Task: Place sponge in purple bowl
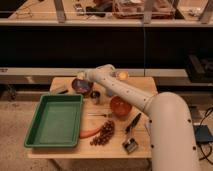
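Over purple bowl (pixel 81 86) at table (pixel 107 148) far left, gripper (pixel 80 76) hangs, arm reaching past orange-brown bowl (pixel 120 106): likely positioned for drop. Sponge not discernible; grip state cannot be told.

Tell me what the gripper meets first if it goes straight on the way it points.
The gripper sits just above the purple bowl at its far rim, pointing down at a slant; the bowl looks first in line, though depth is unclear.

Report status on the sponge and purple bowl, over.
Gripper at purple bowl's far rim. Sponge not made out. Small can stands close beside bowl, under the arm.
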Controlling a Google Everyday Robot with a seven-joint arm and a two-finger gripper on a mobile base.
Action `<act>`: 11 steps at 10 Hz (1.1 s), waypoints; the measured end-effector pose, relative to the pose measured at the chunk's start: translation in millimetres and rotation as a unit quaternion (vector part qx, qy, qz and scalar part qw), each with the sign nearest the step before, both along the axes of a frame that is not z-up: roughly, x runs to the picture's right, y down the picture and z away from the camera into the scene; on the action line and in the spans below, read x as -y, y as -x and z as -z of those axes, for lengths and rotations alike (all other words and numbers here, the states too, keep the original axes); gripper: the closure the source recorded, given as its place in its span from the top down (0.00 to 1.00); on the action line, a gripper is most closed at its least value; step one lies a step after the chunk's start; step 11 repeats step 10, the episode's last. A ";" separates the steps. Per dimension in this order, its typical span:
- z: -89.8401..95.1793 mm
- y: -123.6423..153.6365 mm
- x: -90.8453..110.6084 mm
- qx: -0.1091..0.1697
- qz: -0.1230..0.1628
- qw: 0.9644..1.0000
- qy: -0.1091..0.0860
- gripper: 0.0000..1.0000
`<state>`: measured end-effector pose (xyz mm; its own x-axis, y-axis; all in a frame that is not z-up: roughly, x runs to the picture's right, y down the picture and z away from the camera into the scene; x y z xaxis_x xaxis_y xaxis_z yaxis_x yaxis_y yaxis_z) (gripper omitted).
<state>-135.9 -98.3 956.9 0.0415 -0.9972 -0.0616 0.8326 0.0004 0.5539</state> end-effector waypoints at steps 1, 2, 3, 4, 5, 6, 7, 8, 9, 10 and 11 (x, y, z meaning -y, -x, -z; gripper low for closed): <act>-4.4 2.7 0.0 0.009 -0.006 1.000 0.009 0.67; -7.6 5.2 -0.8 0.018 -0.011 1.000 0.021 0.73; -8.7 5.8 -0.9 0.022 -0.013 0.999 0.026 0.75; -9.3 4.9 -0.9 0.023 -0.015 0.999 0.028 0.75; -9.7 4.4 -1.3 0.023 -0.015 0.999 0.028 0.75; -9.6 4.6 -1.1 0.023 -0.015 0.999 0.028 0.75; -9.4 5.5 -1.1 0.024 -0.015 0.999 0.028 0.75; -9.3 6.0 -1.3 0.024 -0.015 0.999 0.028 0.75; -9.4 5.5 -1.2 0.024 -0.015 0.999 0.028 0.75; -9.3 5.6 -1.1 0.024 -0.015 0.999 0.028 0.75; -9.3 5.6 -1.1 0.024 -0.015 0.999 0.028 0.75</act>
